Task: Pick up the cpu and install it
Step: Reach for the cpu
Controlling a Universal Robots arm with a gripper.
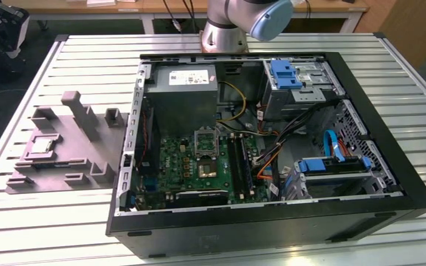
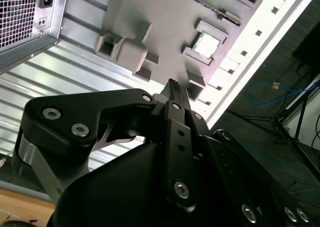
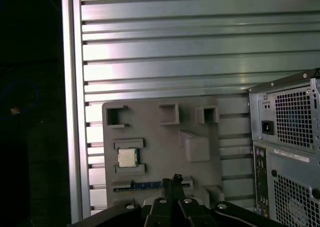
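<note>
Tray (image 1: 65, 166): lying flat on the slatted bench (image 1: 50, 221) at the exterior view's left, with upright blocks standing around its shallow pockets.
Cpu (image 1: 41, 146): sitting flat in a tray pocket, silvery top facing up, with low blocks hemming it in on two sides.
Claw (image 3: 175, 178): hovering over the tray in both wrist views, clenched on nothing and keeping apart from the cpu (image 3: 128, 157).
Case (image 1: 272, 233): lying open just beside the tray, its side wall standing between the tray and the motherboard.
Socket (image 1: 206, 169): sitting mid-board, with the power supply (image 1: 187, 94) lying behind it and cables crowding in at the exterior view's right.
Arm (image 1: 232, 22): rising behind the case.
</note>
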